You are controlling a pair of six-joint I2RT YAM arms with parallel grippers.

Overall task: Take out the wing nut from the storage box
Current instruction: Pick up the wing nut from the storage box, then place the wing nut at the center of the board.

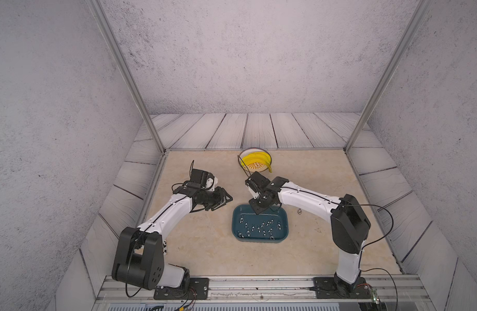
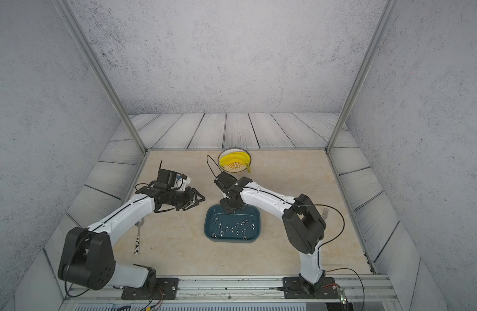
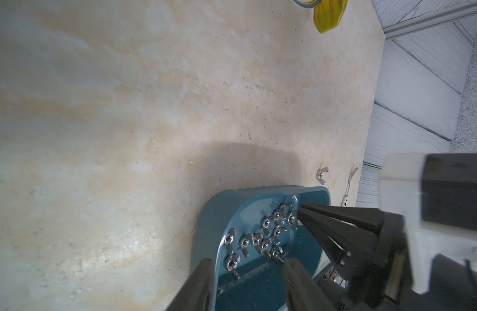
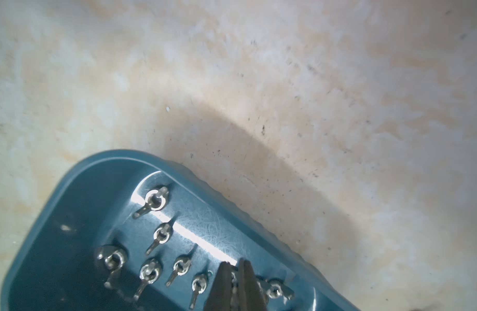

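You're pinching the right hand [image 1: 257, 213] shut, seemingly on a nut [image 4: 233, 278], just inside the box's [image 1: 258, 240] far wall, while the half-open, empty left hand [image 1: 227, 199] is hovering beside it.

No readable text, labels or numbers, orange pattern on the plate [image 1: 260, 169] too small to make out
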